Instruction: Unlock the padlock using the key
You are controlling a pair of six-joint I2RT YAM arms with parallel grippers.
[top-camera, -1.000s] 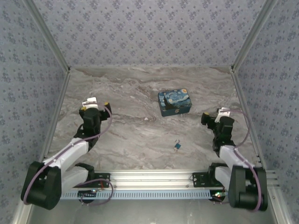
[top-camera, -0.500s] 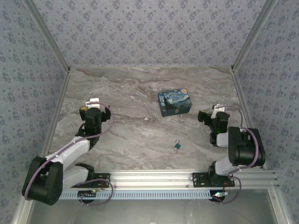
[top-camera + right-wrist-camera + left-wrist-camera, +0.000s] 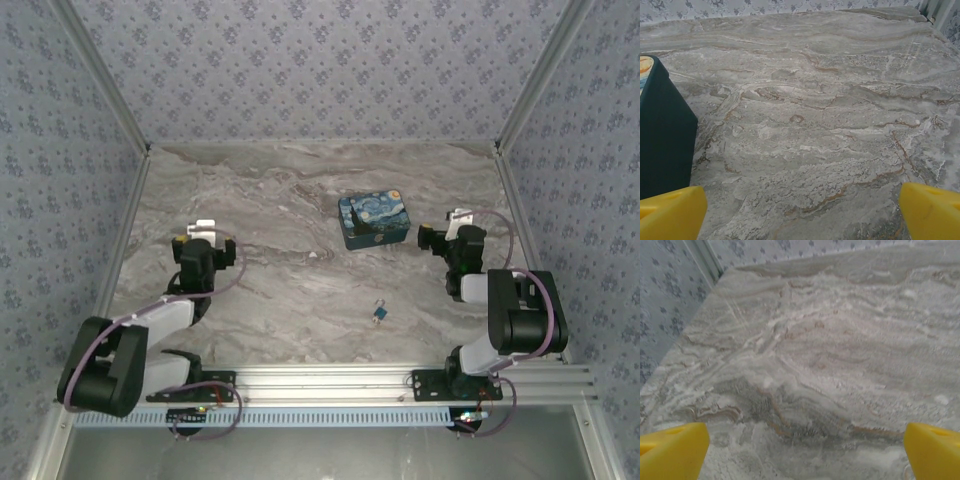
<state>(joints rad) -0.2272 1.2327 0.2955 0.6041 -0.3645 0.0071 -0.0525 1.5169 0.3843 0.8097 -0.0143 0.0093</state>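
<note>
The padlock (image 3: 380, 314), a tiny teal body with a silvery loop, lies on the marble table near the front edge, between the two arms. The key cannot be made out at this size. My left gripper (image 3: 203, 240) hovers low at the table's left, far from the padlock. In the left wrist view it (image 3: 802, 452) is open, its yellow fingertips (image 3: 670, 450) wide apart over bare marble. My right gripper (image 3: 443, 229) sits at the right, just beside the painted box. In the right wrist view it (image 3: 800, 212) is open with nothing between its fingertips (image 3: 932, 210).
A blue-and-yellow swirl-painted box (image 3: 374, 220) stands behind the padlock, right of centre; its dark side (image 3: 662, 145) fills the left edge of the right wrist view. Patterned walls enclose the table (image 3: 280, 190) on three sides. A metal rail (image 3: 330, 380) runs along the front.
Both elbows have swung toward the table. The left gripper has drawn slightly nearer the front; the right gripper has shifted left and back toward the box. Padlock and box have not moved.
</note>
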